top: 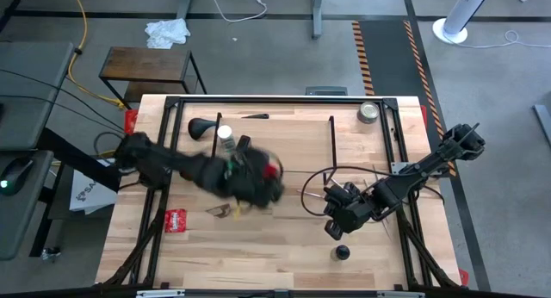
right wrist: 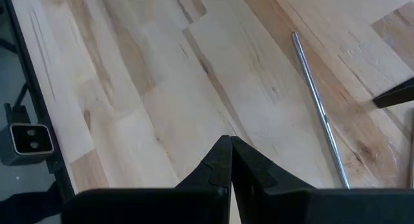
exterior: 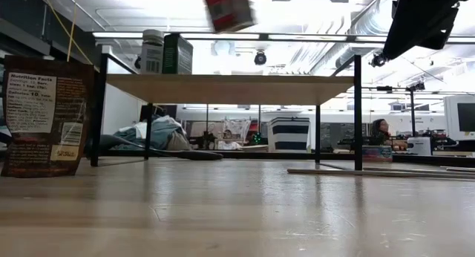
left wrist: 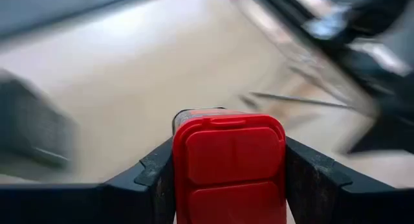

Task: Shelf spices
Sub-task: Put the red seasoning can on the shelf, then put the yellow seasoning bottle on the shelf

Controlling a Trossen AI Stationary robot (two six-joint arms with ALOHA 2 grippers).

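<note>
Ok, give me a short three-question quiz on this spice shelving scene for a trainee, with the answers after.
1. True or false: the right hand is shut and empty.
2. What does the left hand grip? A) silver tin B) red-capped jar C) red packet
3. Fill in: in the low view, a white-capped jar already stands on the ____.

Key: 1 true; 2 B; 3 shelf.

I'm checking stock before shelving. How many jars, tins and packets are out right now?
Jars: 4 (white-capped jar, dark jar beside it, red-capped jar, black-capped jar)
Tins: 1 (silver tin)
Packets: 2 (red packet, brown packet)
Total: 7
</note>
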